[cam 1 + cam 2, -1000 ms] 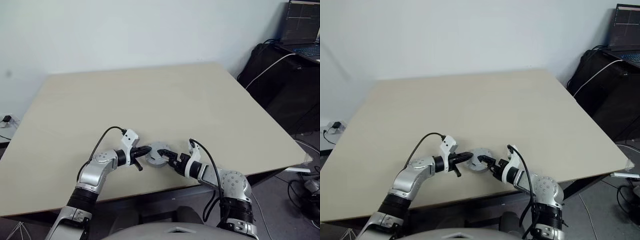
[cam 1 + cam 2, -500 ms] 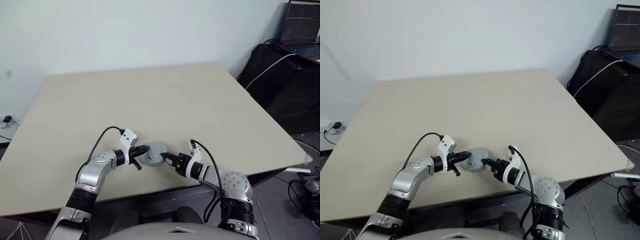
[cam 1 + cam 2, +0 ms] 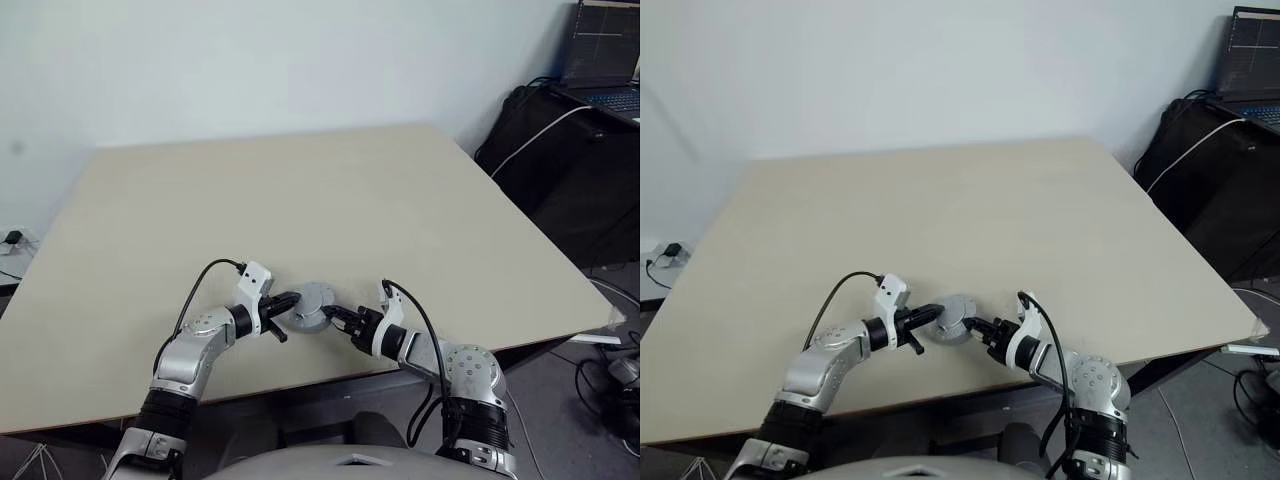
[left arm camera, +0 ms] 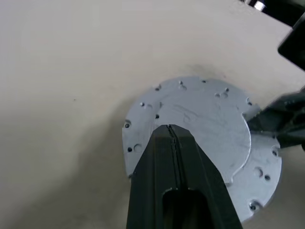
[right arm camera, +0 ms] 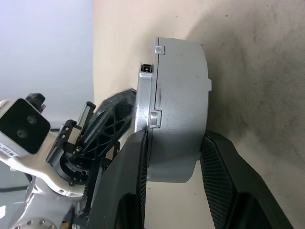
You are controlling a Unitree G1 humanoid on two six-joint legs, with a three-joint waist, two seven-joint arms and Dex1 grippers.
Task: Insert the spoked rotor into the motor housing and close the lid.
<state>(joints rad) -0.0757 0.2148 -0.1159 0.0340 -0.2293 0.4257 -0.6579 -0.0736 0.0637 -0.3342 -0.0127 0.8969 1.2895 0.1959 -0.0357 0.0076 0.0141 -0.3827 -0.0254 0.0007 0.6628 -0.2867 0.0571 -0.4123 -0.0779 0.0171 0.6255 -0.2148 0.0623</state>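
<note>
Gripping motor housing (image 5: pixel 178 109), right tool (image 5: pixel 174 157) (no writing legible)

A pale silver lid (image 4: pixel 200 119) dotted with small dark holes lies on the motor housing on a plain beige table (image 3: pixel 300 200).

Both head cameras look forward and down across the tabletop (image 3: pixel 300 200) from above. Each wrist camera sits very close, sighting along its own fingers; both catch the same closed motor housing (image 4: pixel 205 138).
</note>
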